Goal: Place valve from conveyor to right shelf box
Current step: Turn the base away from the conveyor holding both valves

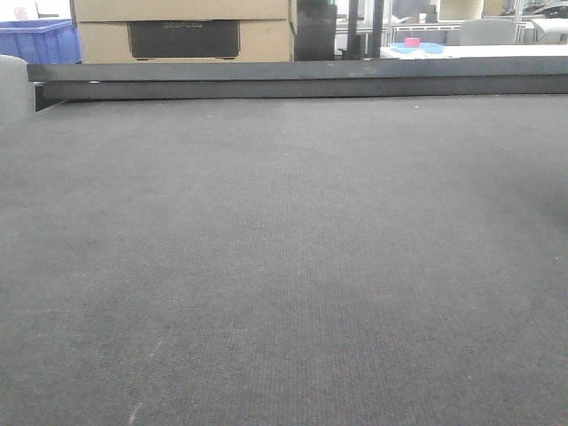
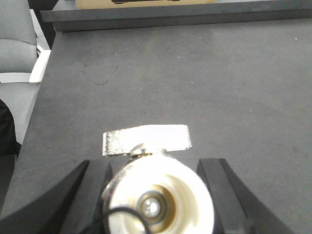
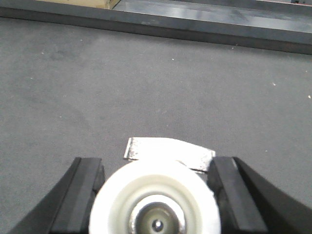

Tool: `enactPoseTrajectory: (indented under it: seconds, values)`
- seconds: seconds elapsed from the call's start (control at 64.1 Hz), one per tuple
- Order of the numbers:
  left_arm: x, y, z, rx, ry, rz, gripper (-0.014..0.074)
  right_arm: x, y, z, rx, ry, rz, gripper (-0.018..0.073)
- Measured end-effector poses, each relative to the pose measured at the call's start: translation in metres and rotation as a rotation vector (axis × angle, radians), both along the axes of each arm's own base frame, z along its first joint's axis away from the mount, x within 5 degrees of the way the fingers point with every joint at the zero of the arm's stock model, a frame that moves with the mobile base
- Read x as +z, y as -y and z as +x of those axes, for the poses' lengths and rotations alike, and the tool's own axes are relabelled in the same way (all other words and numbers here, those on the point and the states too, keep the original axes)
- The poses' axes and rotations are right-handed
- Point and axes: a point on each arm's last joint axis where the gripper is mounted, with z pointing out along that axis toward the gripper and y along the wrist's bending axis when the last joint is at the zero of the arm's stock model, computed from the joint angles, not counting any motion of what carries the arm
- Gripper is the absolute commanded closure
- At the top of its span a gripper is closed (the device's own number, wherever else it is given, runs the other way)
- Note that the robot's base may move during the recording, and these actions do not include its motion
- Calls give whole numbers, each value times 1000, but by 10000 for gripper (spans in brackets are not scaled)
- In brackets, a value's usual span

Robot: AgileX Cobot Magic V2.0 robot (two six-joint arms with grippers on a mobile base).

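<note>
Left tool (image 2: 156, 163): held low over the belt (image 1: 284, 266), aimed forward and downward toward the far rail (image 1: 302, 75), close to the belt's left edge. A valve (image 2: 156, 195) is gripped between its two black fingers (image 2: 217, 185), which press on either side of the round body.

Valve axis: bore pointed back along the tool toward the wrist camera, open end facing it, a metal ball seen inside. Its flat silver handle (image 2: 146, 139) lies crosswise on the far side of the body, roughly level.

Right tool (image 3: 156, 161): same low, forward-tilted pose, further in over the belt. A second valve (image 3: 156, 195) is clamped likewise, bore toward the camera, with its handle (image 3: 168, 150) crosswise and sloped slightly down to the right.

Whether either valve touches the belt cannot be told. Neither arm is seen in the front view.
</note>
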Motion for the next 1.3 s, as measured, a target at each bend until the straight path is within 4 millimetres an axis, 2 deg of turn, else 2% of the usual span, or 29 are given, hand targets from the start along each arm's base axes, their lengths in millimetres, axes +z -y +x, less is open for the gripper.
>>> enactPoseTrajectory:
  seconds: [1.295]
  values:
    - [0,-1,0,4,0,6,707,1,0,0,1,7,5,713]
